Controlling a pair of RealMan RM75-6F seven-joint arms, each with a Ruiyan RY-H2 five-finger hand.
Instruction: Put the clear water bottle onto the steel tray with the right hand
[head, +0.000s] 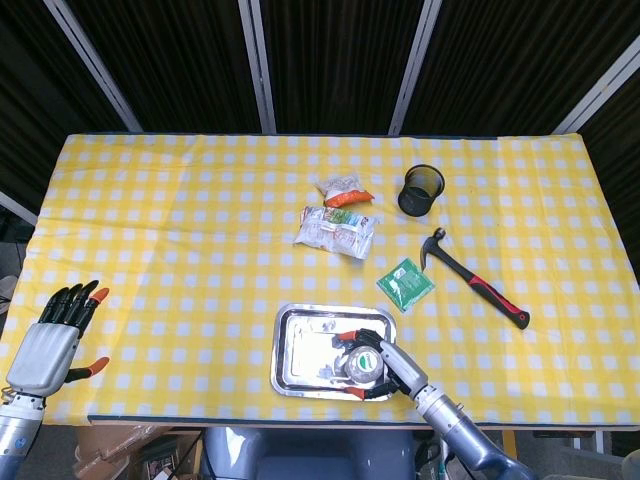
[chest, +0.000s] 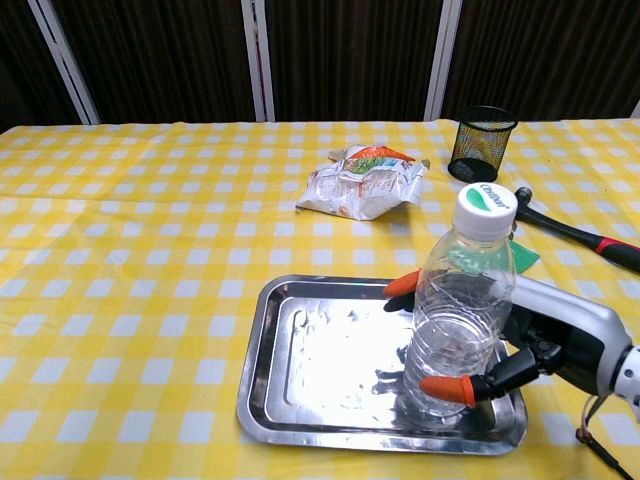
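At the far left edge of the yellow checked table (head: 180, 230), the robot's left hand (head: 52, 340) hovers empty, its dark, orange-tipped fingers spread apart. Toward the middle, at the near edge, a steel tray (chest: 300, 370) lies flat, and on its right half stands the clear water bottle (chest: 455, 320), upright with its white cap on top. The right hand (chest: 545, 345) wraps around the bottle from the right, orange fingertips (chest: 447, 386) pressed to its lower body in front and another reaching behind it. Beyond the tray lie crumpled snack packets (head: 338, 222). Further right, a black mesh pen cup (head: 422, 190) stands upright, a green sachet (head: 405, 283) lies flat, and just beside it a hammer (head: 478, 282) with a red-and-black handle rests on the cloth.
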